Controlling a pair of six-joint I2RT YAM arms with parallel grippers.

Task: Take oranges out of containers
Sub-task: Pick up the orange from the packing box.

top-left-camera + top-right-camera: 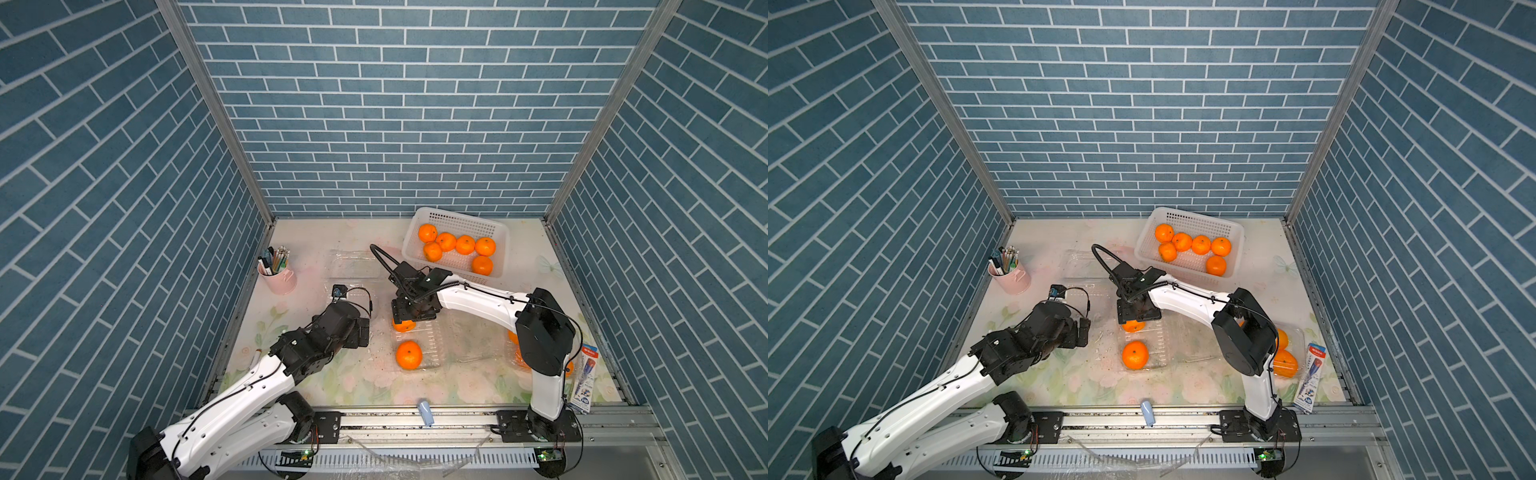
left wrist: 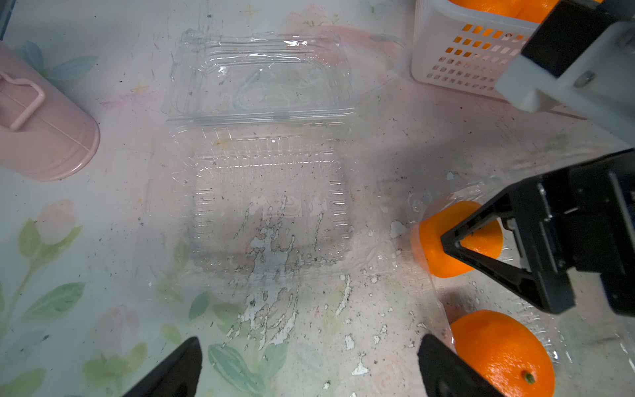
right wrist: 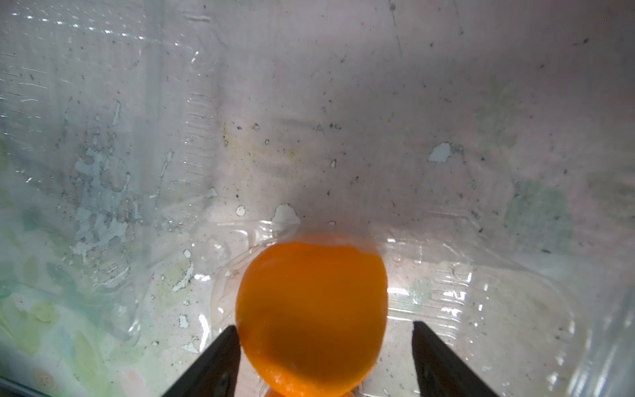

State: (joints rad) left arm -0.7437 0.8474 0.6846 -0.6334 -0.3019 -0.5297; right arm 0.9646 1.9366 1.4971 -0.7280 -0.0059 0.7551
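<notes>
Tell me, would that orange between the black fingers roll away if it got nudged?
Probably: the orange is round and smooth, so an off-centre push could roll it. The thin clear clamshell container around it would likely flex rather than stop it. The right gripper straddles it, jaws open, so an even squeeze should hold it.

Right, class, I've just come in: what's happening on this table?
The right gripper straddles an orange in an open clear container, jaws not yet shut on it; a second orange lies beside it. The left gripper hangs open near an empty container. Six oranges sit in the white basket, and more oranges wait in a third container, partly hidden by the right arm.
</notes>
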